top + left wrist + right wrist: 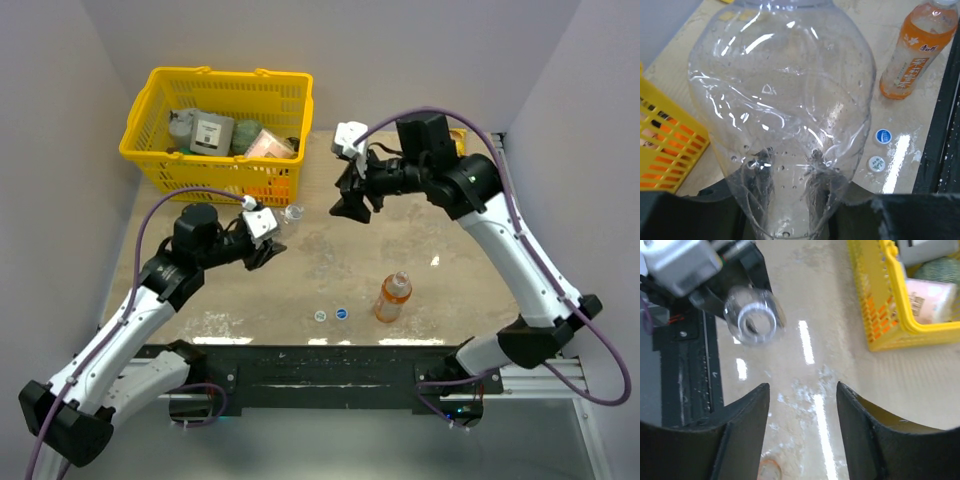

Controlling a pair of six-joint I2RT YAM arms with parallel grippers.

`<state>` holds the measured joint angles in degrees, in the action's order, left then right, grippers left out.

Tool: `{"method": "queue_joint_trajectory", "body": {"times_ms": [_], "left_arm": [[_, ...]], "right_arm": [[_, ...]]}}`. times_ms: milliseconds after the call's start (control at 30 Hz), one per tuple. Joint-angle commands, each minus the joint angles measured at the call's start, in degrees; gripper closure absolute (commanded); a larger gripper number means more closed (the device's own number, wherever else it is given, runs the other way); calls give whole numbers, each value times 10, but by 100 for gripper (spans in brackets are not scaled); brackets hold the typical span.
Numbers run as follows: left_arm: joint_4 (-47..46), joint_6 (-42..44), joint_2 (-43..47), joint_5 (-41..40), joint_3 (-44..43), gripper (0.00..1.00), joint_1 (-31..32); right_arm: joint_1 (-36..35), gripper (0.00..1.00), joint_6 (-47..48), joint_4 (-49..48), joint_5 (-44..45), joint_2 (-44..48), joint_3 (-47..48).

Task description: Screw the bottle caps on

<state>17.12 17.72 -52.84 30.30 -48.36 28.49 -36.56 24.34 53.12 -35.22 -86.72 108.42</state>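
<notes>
the left fingers (pixel 270 252) clench a clear bottle (pixel 785 100) above the counter (pixel 450 230), the right fingers (pixel 740 440) gape empty facing it, and a blue cap (pixel 883 136) and a whitish cap (pixel 876 163) lie near the orange bottle (pixel 393 297).

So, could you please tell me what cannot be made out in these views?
Left hand fingers: left wrist view, blurred behind the clear bottle.
Orange bottle top: left wrist view, cut by the upper edge.
Yellow basket goods: top view, too small to identify.

A yellow basket (pixel 170 172) holding boxes and packets (pixel 213 133) sits at the far left of the tan table (pixel 330 255).
</notes>
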Motion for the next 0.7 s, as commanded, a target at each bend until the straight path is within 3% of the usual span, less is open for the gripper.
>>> {"method": "queue_joint_trajectory", "body": {"times_ms": [0,100,133,200,300,467,533,667], "left_arm": [[62,1,44,-105,-9,84,-24],[81,-36,62,-163,-20,89,-49],[83,-49,67,-173,-22,93,-58],[82,-92,79,-190,-25,94,-91],[84,-149,69,-198,-39,94,-144],[107,-210,29,-200,-104,94,-188],[90,-218,40,-197,-105,99,-201],[66,-225,77,-211,-86,100,-205]], "right_arm": [[-27,37,69,43,57,45,-53],[-120,36,115,76,118,44,-128],[-144,35,123,55,130,49,-154],[-213,35,118,17,193,51,-229],[-262,38,97,-22,249,27,-270],[-287,42,42,-26,274,-39,-264],[-288,42,36,-25,292,-56,-274],[-288,43,24,-21,320,-80,-305]]}}
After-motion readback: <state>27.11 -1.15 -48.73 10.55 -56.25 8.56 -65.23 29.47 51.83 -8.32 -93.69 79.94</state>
